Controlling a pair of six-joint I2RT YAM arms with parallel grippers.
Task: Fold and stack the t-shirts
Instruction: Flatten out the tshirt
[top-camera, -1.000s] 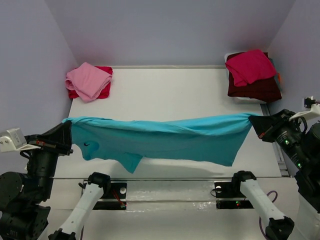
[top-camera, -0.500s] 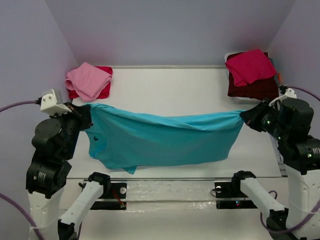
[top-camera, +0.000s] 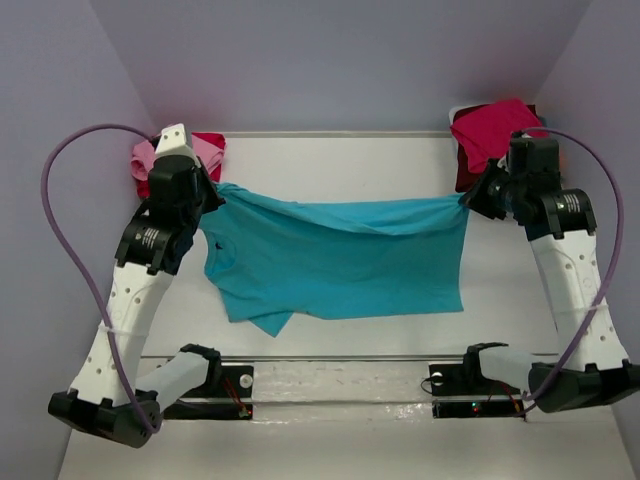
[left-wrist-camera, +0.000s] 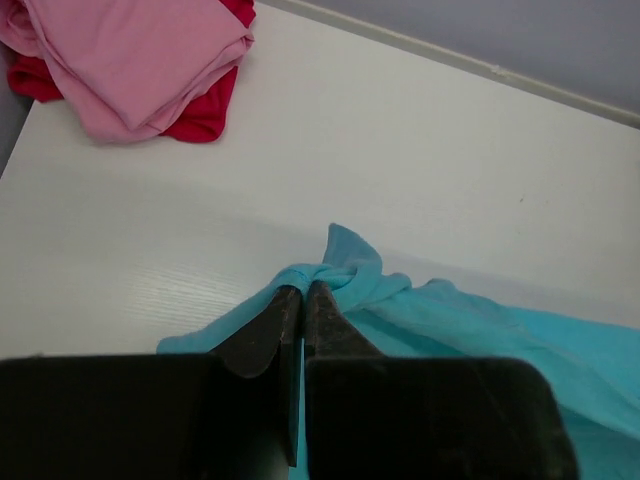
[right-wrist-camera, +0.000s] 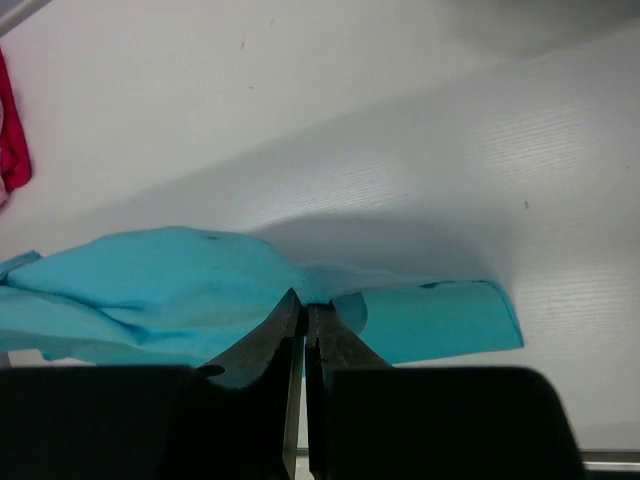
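Stretching between left claw (top-camera: 212, 190) and right claw (top-camera: 468, 200), the pinched turquoise t-shirt (top-camera: 340, 260)

Pale lavender walls (top-camera: 340, 60) enclose a white table (top-camera: 340, 165); light even.

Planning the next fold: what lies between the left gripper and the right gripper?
The plain turquoise cloth t-shirt spans it, pinched by left gripper and right gripper at its ends; the top view shows this.
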